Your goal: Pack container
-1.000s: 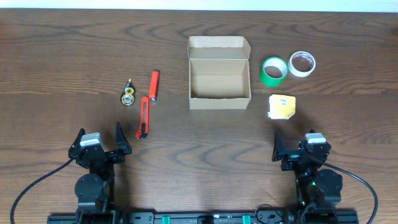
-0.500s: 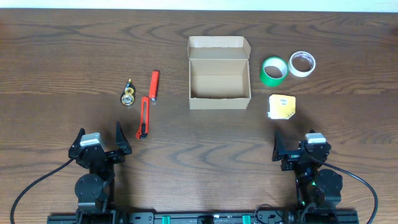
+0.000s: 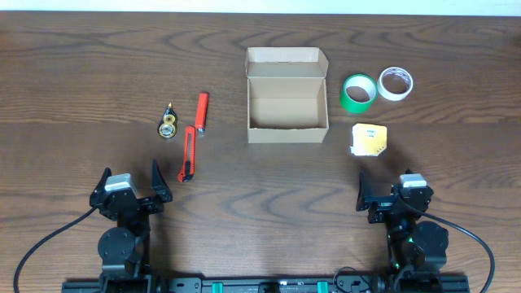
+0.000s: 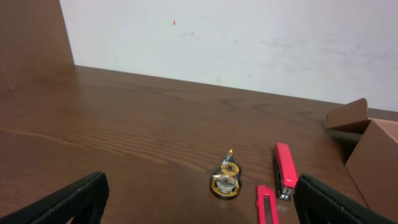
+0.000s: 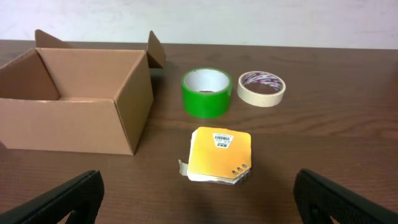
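The tan cardboard container (image 3: 287, 96) stands open and empty at the table's middle back, its flap lid folded back; it also shows in the right wrist view (image 5: 74, 99). A green tape roll (image 3: 358, 92), a white tape roll (image 3: 396, 83) and a yellow notepad (image 3: 369, 139) lie to its right. A red stapler (image 3: 202, 111), a red box cutter (image 3: 188, 154) and a small correction-tape dispenser (image 3: 168, 124) lie to its left. My left gripper (image 3: 130, 194) is open and empty at the front left. My right gripper (image 3: 389, 195) is open and empty at the front right, just short of the notepad.
A pale wall runs behind the table's far edge (image 4: 249, 43). In the left wrist view the dispenser (image 4: 226, 180), stapler (image 4: 283, 171) and cutter (image 4: 266, 204) lie ahead of the fingers. Bare wood lies between the grippers and the container.
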Controlling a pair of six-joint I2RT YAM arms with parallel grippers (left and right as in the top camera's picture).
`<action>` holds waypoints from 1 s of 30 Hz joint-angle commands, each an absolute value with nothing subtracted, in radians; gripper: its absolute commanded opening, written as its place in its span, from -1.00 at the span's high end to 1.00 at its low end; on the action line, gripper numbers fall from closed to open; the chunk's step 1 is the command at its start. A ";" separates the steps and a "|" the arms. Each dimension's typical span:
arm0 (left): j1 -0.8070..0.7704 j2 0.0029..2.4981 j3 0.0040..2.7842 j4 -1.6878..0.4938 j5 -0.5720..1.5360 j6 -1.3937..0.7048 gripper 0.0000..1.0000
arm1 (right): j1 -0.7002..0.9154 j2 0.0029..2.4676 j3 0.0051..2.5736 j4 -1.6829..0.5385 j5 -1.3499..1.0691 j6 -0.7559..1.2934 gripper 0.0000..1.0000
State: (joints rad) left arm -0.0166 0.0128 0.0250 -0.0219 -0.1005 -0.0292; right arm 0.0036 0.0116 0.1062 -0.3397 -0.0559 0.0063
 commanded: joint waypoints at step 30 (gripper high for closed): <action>-0.014 0.004 0.020 -0.085 0.107 -0.361 -0.91 | -0.006 0.016 0.116 -0.356 -0.299 0.184 -0.98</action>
State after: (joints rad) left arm -0.0166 0.0128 0.0288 -0.0380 -0.0013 -0.1837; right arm 0.0036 0.0120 0.1066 -0.3428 -0.1761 0.0990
